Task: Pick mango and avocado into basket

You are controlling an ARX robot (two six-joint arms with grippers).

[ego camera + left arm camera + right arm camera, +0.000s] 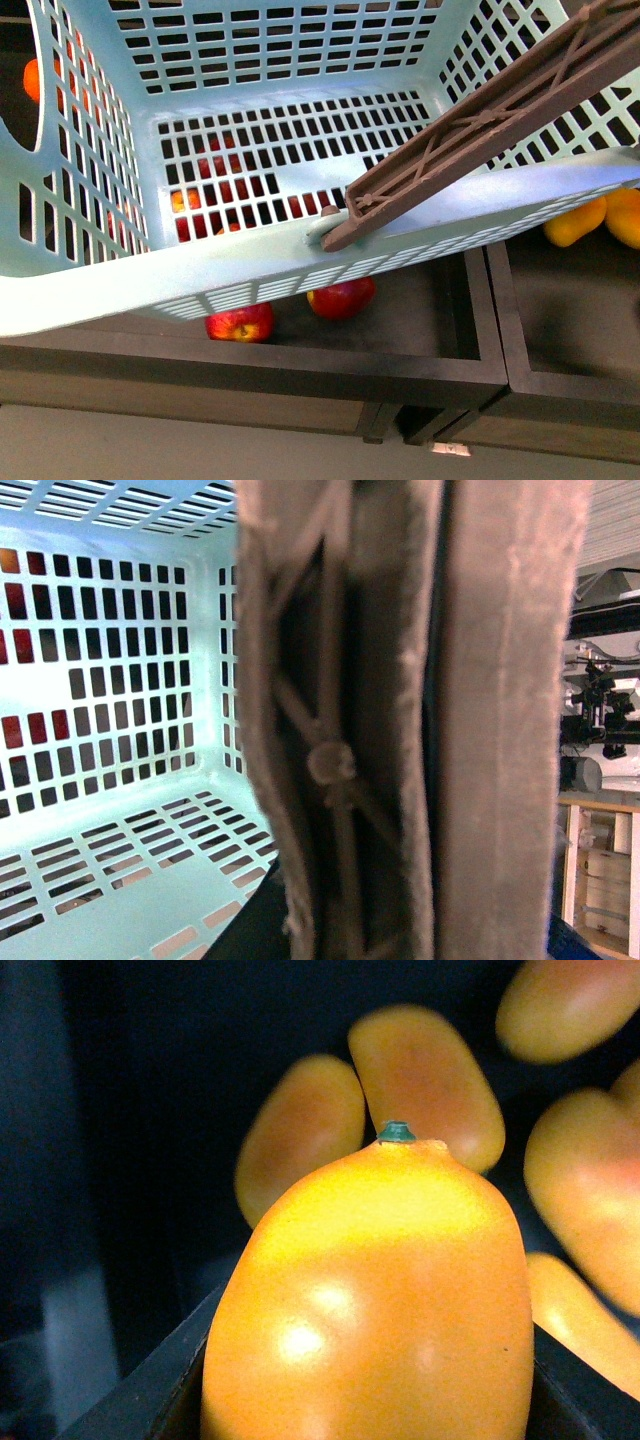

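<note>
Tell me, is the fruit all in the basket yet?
Not yet. Done: nothing, the basket is empty. In hand: the right end effector looks closed on a mango. Left: dropping it in, then finding the avocado, which no view shows.

Front view evenly lit, sharp; basket handle (400, 720) close, blurred; glare spots on mango (370, 1300), dark, soft background
</note>
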